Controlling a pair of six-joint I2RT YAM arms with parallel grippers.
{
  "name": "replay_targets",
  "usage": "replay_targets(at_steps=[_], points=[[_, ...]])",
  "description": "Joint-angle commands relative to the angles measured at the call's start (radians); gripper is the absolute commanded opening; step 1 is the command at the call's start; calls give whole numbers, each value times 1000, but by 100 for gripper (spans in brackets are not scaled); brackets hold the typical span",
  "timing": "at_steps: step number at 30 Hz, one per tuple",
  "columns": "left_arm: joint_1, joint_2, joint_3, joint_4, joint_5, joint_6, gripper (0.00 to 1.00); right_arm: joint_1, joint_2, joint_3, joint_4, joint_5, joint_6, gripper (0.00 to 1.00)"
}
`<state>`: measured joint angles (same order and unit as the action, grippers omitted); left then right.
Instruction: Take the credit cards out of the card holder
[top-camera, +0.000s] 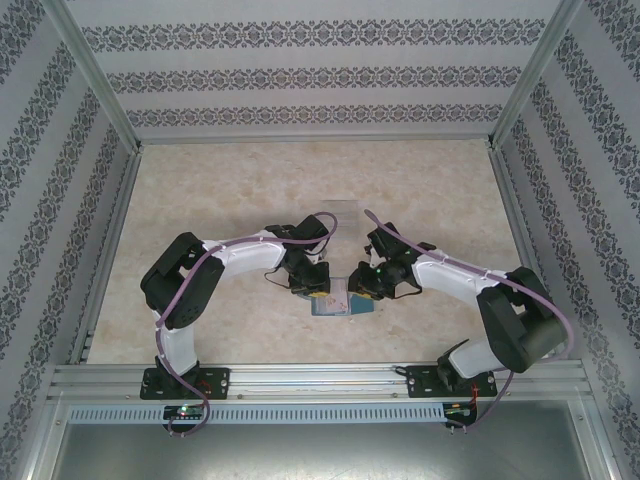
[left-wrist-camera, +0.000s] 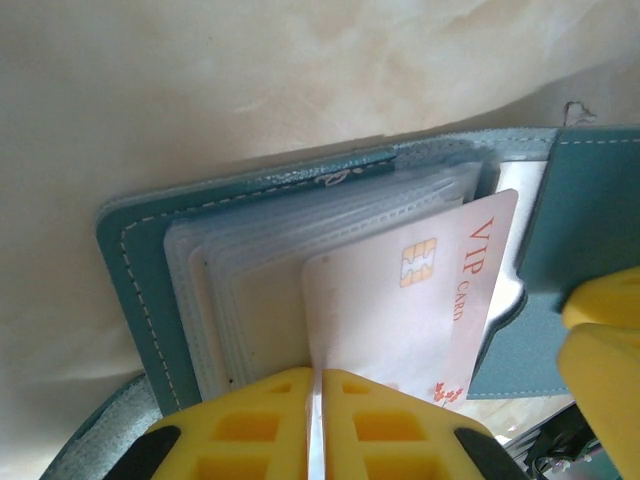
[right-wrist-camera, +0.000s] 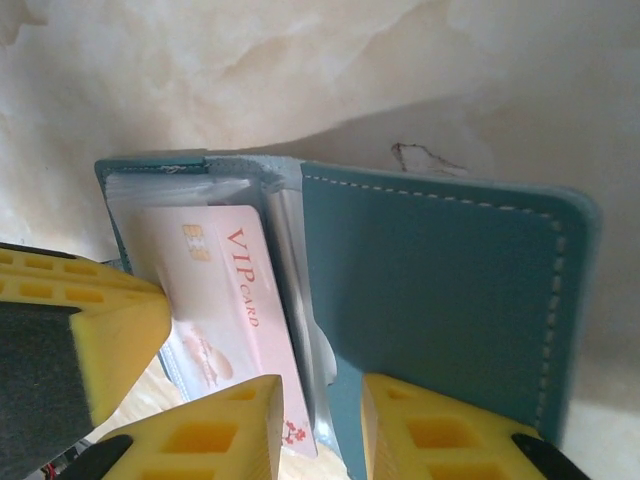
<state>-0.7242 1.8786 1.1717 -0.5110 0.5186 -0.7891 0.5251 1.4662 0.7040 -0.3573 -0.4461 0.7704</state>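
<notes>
A pale marbled desk sits inside walls papered with dark ornamental bands. At its near middle, between the two arms, the teal card holder lies open. From its stack of clear sleeves a pinkish-white credit card sticks out at a slant (it reads "VIP CARD" in red and carries a gold chip).

The left claw is clenched almost completely. A thin pale edge runs into the slit between its yellow fingers, and it looks to be the card's corner, though a sleeve edge may be in there too.

The right claw straddles the inner edge of the holder's stitched teal flap, with one finger in front of the card and the other in front of the flap. I cannot tell whether it actually grips anything.
</notes>
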Motion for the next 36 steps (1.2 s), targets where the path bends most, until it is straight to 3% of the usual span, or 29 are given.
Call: replay_targets(at_steps=[1,11,36], points=[[6,-13,-15,-24,-20,15,11,-14,24,-39,113,-71,-21,27],[6,-2,-8,-31,-19,19,11,-26,65,-69,224,-148,-80,27],[6,19,16,-84,-52,41,11,-48,152,-77,294,-249,-144,22]])
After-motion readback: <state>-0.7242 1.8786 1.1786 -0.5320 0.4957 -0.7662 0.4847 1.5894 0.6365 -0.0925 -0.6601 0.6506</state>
